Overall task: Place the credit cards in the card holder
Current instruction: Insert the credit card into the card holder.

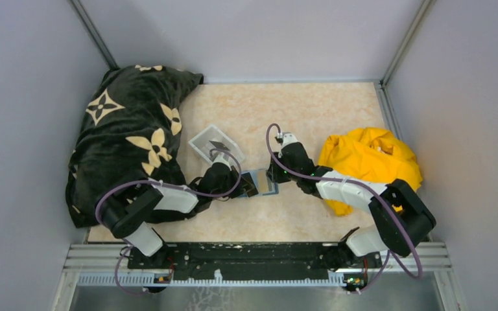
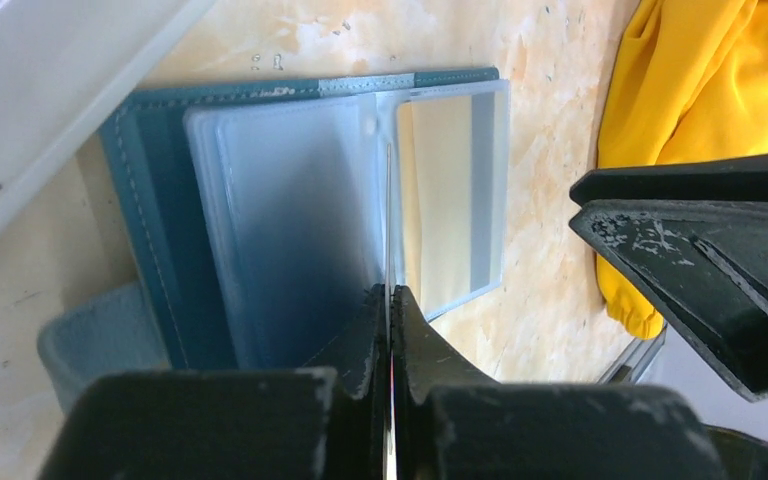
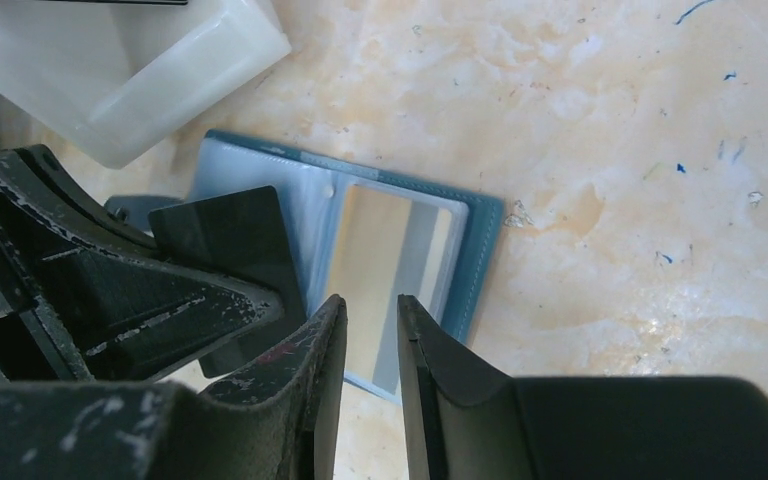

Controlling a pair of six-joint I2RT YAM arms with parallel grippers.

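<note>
The card holder (image 1: 263, 183) lies open on the table, a teal wallet (image 2: 156, 230) with clear sleeves. A yellow-tan credit card (image 3: 385, 250) sits inside its right sleeve (image 2: 450, 200). My left gripper (image 2: 390, 292) is shut on a thin grey credit card (image 3: 228, 248), which stands on edge (image 2: 389, 215) over the wallet's middle fold. My right gripper (image 3: 371, 302) hovers open over the wallet's near edge, with nothing between its fingers. In the top view the two grippers (image 1: 237, 183) (image 1: 274, 175) meet at the wallet from either side.
A clear-white plastic tray (image 1: 202, 144) with a card (image 1: 219, 145) in it stands just behind the wallet. A black blanket with cream flowers (image 1: 130, 136) covers the left side. A yellow cloth (image 1: 369, 162) is bunched at the right.
</note>
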